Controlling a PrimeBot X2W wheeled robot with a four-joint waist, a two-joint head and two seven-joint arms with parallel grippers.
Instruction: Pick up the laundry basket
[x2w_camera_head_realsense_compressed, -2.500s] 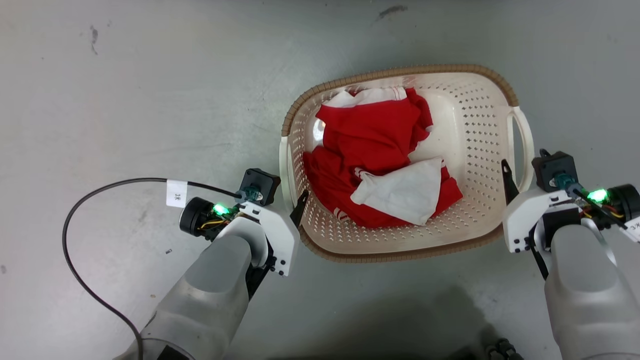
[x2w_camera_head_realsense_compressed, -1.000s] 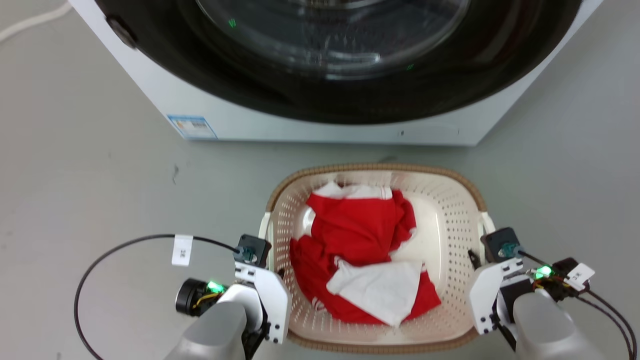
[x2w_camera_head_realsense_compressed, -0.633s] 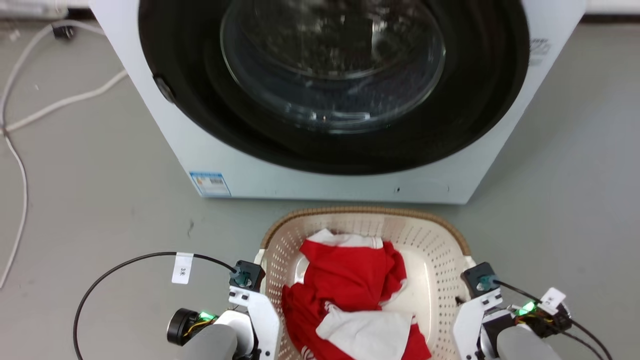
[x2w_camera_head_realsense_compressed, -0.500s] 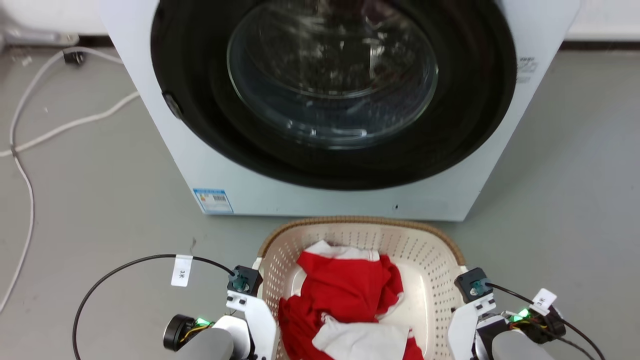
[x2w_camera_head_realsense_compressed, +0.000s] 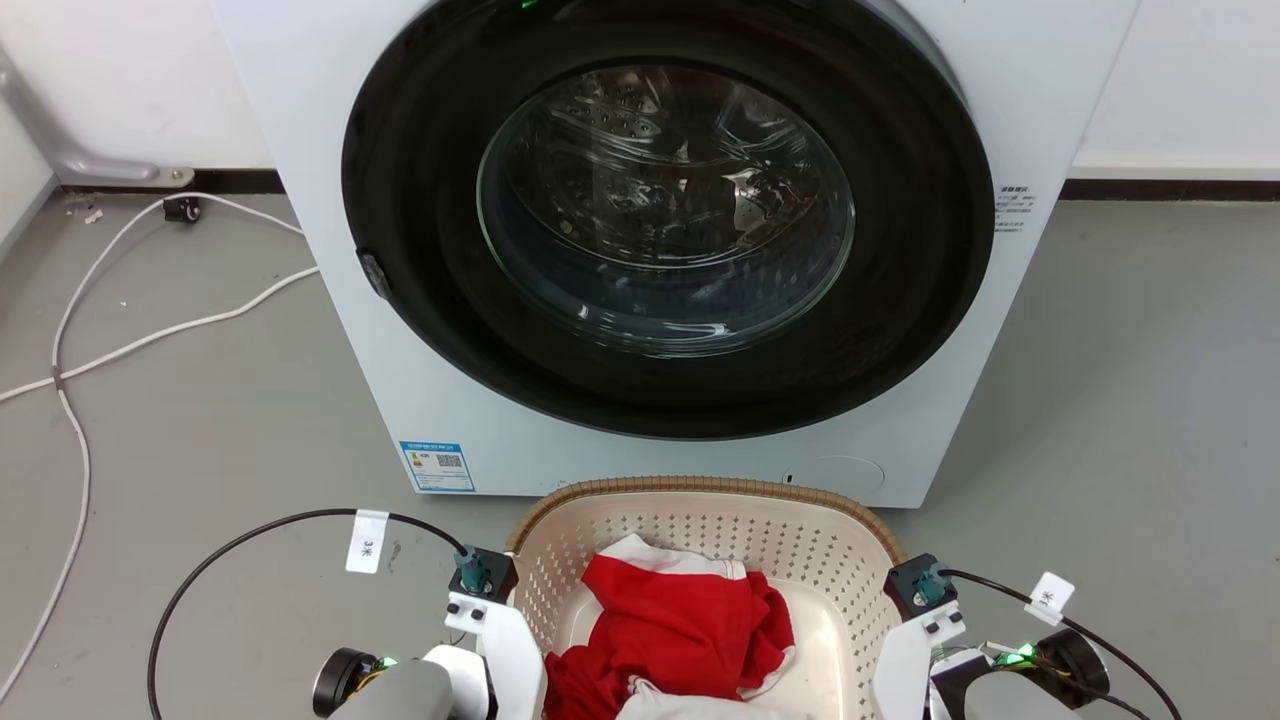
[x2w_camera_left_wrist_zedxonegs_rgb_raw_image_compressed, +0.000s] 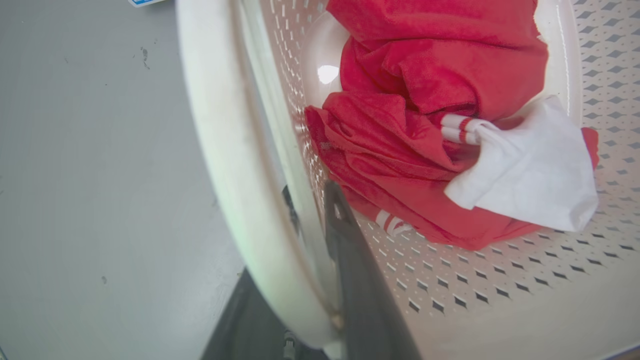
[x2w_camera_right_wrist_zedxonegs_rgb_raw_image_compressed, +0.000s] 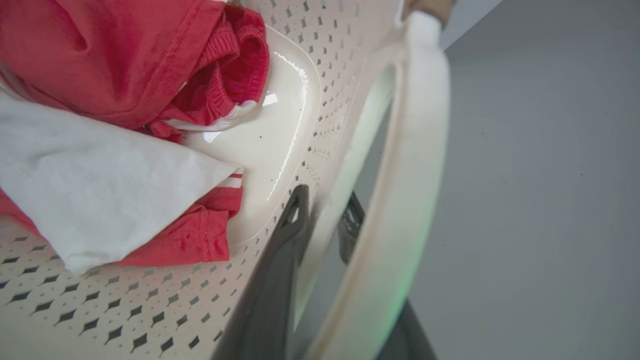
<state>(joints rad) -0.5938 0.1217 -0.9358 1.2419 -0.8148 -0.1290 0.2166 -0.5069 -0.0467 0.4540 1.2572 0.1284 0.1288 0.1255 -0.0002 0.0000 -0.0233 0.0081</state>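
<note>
Head view shows one laundry basket (x2w_camera_head_realsense_compressed: 712, 489), one red garment (x2w_camera_head_realsense_compressed: 680, 630), one washer (x2w_camera_head_realsense_compressed: 665, 220).

The washer (x2w_camera_head_realsense_compressed: 665, 210) blocks the way just beyond the laundry basket (x2w_camera_head_realsense_compressed: 700, 488), while grey floor (x2w_camera_head_realsense_compressed: 1150, 420) lies open at either side.

One white front-loading washing machine (x2w_camera_head_realsense_compressed: 665, 230) with a round glass door, one blue-and-white label (x2w_camera_head_realsense_compressed: 438, 466) on its front. Before the washer, one cream-white perforated plastic laundry basket (x2w_camera_head_realsense_compressed: 700, 525); inside, one crumpled red garment (x2w_camera_head_realsense_compressed: 680, 630), one white cloth (x2w_camera_left_wrist_zedxonegs_rgb_raw_image_compressed: 530, 175). Two grippers: left gripper (x2w_camera_left_wrist_zedxonegs_rgb_raw_image_compressed: 315, 215), right gripper (x2w_camera_right_wrist_zedxonegs_rgb_raw_image_compressed: 324, 212).
</note>
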